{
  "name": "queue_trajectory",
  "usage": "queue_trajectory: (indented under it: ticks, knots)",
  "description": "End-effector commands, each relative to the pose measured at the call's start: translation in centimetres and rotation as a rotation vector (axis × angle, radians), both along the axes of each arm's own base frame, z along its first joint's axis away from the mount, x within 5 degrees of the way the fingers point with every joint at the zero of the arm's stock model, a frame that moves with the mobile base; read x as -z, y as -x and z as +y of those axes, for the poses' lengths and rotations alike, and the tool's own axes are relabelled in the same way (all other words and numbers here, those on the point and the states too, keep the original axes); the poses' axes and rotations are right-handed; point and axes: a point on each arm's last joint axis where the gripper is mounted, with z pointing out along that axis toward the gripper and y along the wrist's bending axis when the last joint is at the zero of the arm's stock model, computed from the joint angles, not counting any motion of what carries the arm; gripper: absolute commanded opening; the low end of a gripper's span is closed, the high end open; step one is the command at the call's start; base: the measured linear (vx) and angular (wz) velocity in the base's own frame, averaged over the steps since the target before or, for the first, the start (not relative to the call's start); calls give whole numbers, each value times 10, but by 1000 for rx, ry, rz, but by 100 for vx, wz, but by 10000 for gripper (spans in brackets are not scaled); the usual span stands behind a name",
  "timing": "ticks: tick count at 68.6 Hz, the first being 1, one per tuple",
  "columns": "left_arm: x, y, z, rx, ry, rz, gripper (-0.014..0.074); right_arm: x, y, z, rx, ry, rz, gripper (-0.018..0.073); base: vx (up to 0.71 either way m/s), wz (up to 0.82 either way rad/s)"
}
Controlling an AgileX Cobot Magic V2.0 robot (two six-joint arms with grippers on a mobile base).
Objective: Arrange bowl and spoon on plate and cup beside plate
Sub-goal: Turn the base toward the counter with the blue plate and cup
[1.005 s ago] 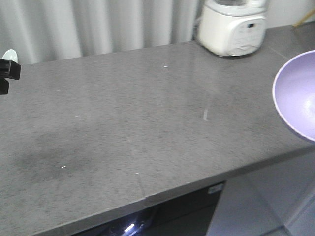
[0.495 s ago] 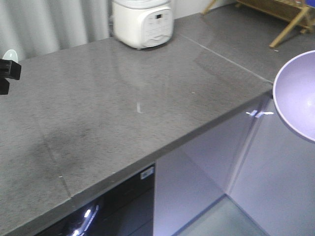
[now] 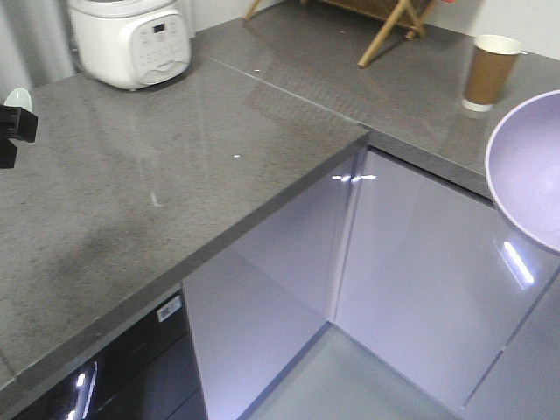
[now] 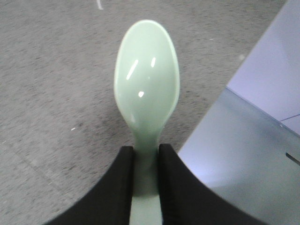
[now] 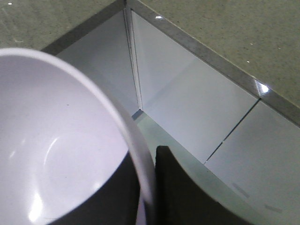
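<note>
Spoon: short pale mint-green plastic spoon (image 4: pixel 147 89), glossy, with an oval head and flat handle. It is held out level above the grey countertop, near its edge. In the front view only its head tip (image 3: pixel 17 98) shows at the far left.
Left gripper: the black left gripper (image 4: pixel 146 154) is clamped on the spoon's handle, one smooth finger on each side.
Bowl: small round lavender-purple plastic bowl (image 5: pixel 56 140), smooth and shiny inside. It is held in the air at the right edge of the front view (image 3: pixel 529 171), above the cabinet fronts and floor.
Right gripper: the right gripper (image 5: pixel 147 187) pinches the bowl's thin rim, one dark finger inside the wall and one outside.
Cup: tall tapered brown paper cup (image 3: pixel 488 73) with a white rim and base band, upright on the far right countertop, well apart from both grippers.
Countertop: speckled grey stone countertop (image 3: pixel 131 201), matte with soft reflections, forming an L around an inner corner.
Cabinets: glossy pale lavender cabinet doors (image 3: pixel 411 271) under the counter; a dark appliance front (image 3: pixel 114 376) is at the near left.
Background: white rounded rice cooker (image 3: pixel 131 39) at far left; wooden stand legs (image 3: pixel 385 31) beyond.
Change: against the earlier frames the view has shifted, so the rice cooker appears further left, and the cup, stand and cabinet corner have newly come into view. The spoon and bowl keep their places in the frame.
</note>
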Motion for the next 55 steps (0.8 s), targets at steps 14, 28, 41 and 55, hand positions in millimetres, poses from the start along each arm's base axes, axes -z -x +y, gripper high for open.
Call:
queue_trajectory:
  ticks: [14, 28, 41, 55]
  knots:
    - [-17, 6, -1, 7, 24, -93, -6, -12, 1, -1, 10, 3, -89, -6, -1, -38]
    - [-17, 6, -1, 7, 24, -93, -6, -12, 1, -1, 10, 3, -89, -6, 1, -36]
    - [-17, 6, -1, 7, 24, -93, -6, -12, 1, -1, 10, 3, -89, -6, 4, -36]
    - [-17, 6, -1, 7, 24, -93, -6, -12, 1, -1, 10, 3, -89, -6, 7, -41]
